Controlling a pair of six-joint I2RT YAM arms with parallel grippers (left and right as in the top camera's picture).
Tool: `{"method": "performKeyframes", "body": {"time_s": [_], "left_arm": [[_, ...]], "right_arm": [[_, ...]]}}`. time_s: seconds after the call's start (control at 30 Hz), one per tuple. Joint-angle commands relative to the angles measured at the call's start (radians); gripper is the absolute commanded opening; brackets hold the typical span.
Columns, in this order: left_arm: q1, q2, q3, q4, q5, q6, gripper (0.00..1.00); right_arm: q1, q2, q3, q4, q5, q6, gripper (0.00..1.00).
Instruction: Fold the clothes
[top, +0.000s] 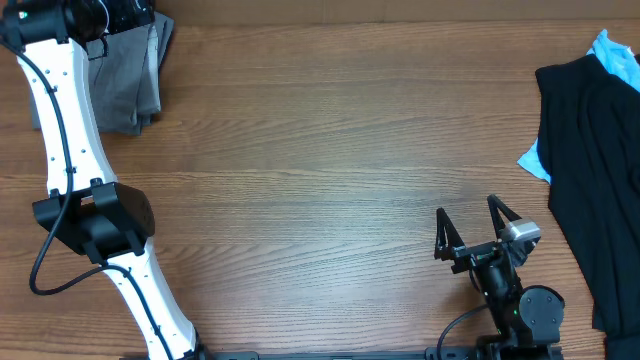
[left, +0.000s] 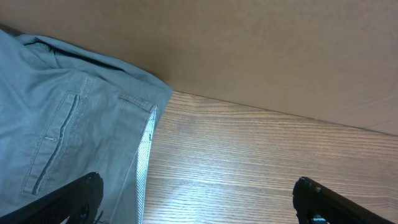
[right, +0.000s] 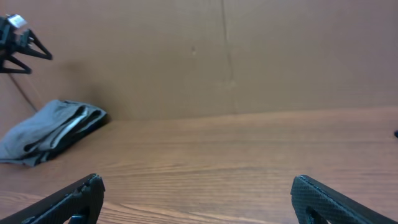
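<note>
The grey shorts (top: 135, 80) lie folded at the table's far left; they also show in the left wrist view (left: 68, 130) with a pocket slit, and far off in the right wrist view (right: 53, 130). My left gripper (left: 196, 202) is open and empty, one finger over the shorts' edge; in the overhead view it sits at the top left (top: 95, 25), mostly hidden by the arm. A black garment (top: 590, 170) lies at the right edge over light-blue cloth (top: 537, 158). My right gripper (top: 468, 222) is open and empty at the front right, also in the right wrist view (right: 196, 199). No denim shorts are in view.
The left arm's white links and black joint (top: 95, 220) stretch along the left side of the wooden table (top: 320, 170). A brown wall (right: 249, 56) stands behind the table's far edge.
</note>
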Motion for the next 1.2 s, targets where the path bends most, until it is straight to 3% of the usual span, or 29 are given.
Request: {"method": "performKeyframes", "body": {"time_s": [0.0,1.17], "left_arm": [[0.000,0.005,0.004,0.001,0.010,-0.010,1.00],[-0.001,0.005,0.004,0.001,0.010,-0.010,1.00]], "right_arm": [[-0.007,-0.012,-0.022,-0.004,0.016,-0.004,1.00],[-0.007,-0.012,-0.022,-0.034,0.071,-0.004,1.00]]}}
